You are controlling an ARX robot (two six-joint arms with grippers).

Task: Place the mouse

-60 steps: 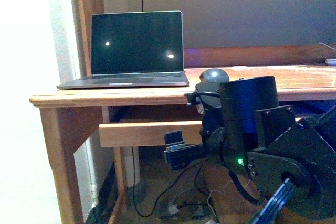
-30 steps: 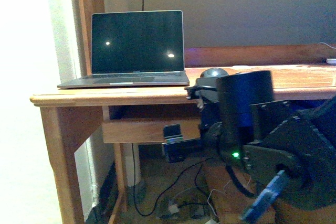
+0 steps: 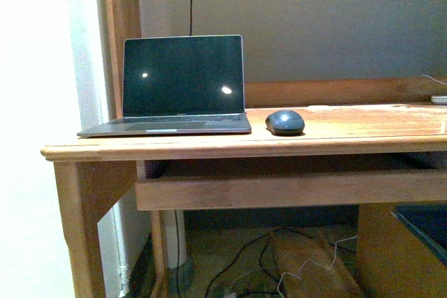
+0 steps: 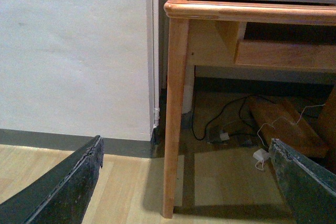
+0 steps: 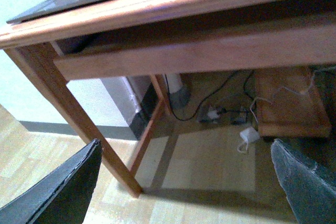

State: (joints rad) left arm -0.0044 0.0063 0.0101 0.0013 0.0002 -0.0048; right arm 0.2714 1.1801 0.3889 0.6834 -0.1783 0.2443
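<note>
An open laptop (image 3: 178, 85) with a dark screen sits at the left end of a wooden desk (image 3: 209, 146), its base close to the front edge. Just to its right, apart from it, the mouse (image 3: 285, 122) rests flat on the desktop, a small matte dark grey dome, also near the front edge. The desktop to the right of the mouse is bare, glossy orange wood with a rounded lip. Beneath the top runs a plain wooden rail (pale, square-edged), and below that lie loose cables (image 4: 231, 124) and a white adapter (image 5: 248, 135) on the light plank floor. A white wall (image 4: 73, 51) stands close beside the desk's left leg.

The left gripper (image 4: 189, 182) is low, before that leg, its dark fingers spread wide and empty. The right gripper (image 5: 189, 182) is below the desk's front edge, its jaws likewise wide apart, holding nothing.
</note>
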